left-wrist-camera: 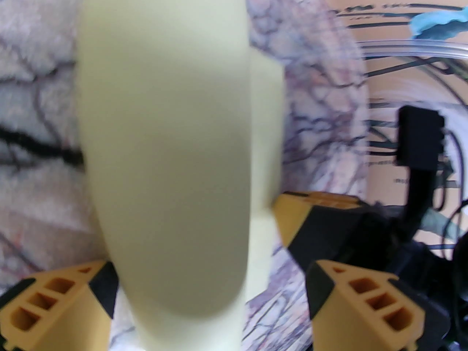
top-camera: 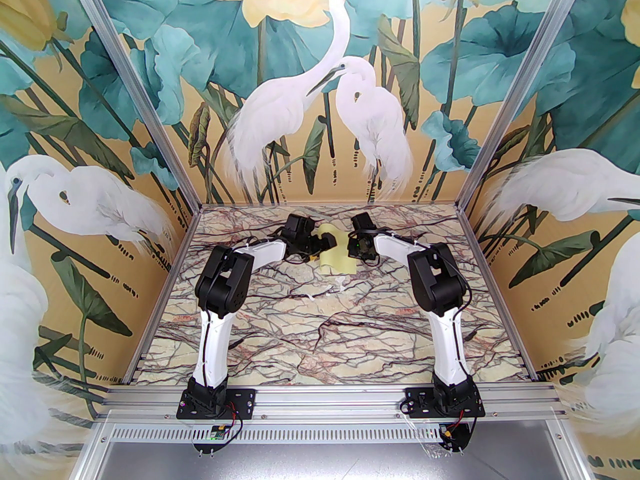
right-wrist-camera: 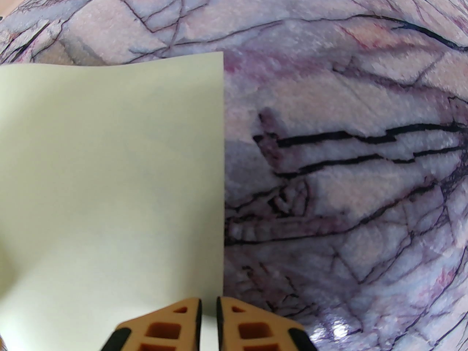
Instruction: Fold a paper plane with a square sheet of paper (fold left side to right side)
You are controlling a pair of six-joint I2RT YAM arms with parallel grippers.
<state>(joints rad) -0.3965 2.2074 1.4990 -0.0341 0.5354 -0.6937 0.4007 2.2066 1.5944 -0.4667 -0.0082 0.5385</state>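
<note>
The square sheet of paper (top-camera: pixel 341 260), thin and pale yellow, lies toward the far middle of the table (top-camera: pixel 320 333), between the two grippers. Its right part lies flat, with a straight clean right edge. Its left part is lifted and curled over into a smooth rounded bulge without a sharp crease.

The left gripper (top-camera: pixel 326 243) sits at the curled side. From the left wrist camera its orange fingers (left-wrist-camera: pixel 55 305) stand wide apart on either side of the bulge, clamping nothing. The right gripper (right-wrist-camera: pixel 208 300) is at the sheet's right edge, its fingers almost together with only a thin slit between them. Their tips are over the flat paper just inside the edge, and it is unclear whether they touch it.

Both arms reach forward from bases at the near edge, elbows raised and bent, forearms angling inward toward the paper.

The table has a cream marble pattern with dark and reddish veins. A small white scrap (top-camera: pixel 336 287) lies a little nearer than the sheet. The walls (top-camera: pixel 320 93) show a mural of white egrets and teal lotus leaves, framed by aluminium rails (top-camera: pixel 165 133).
</note>
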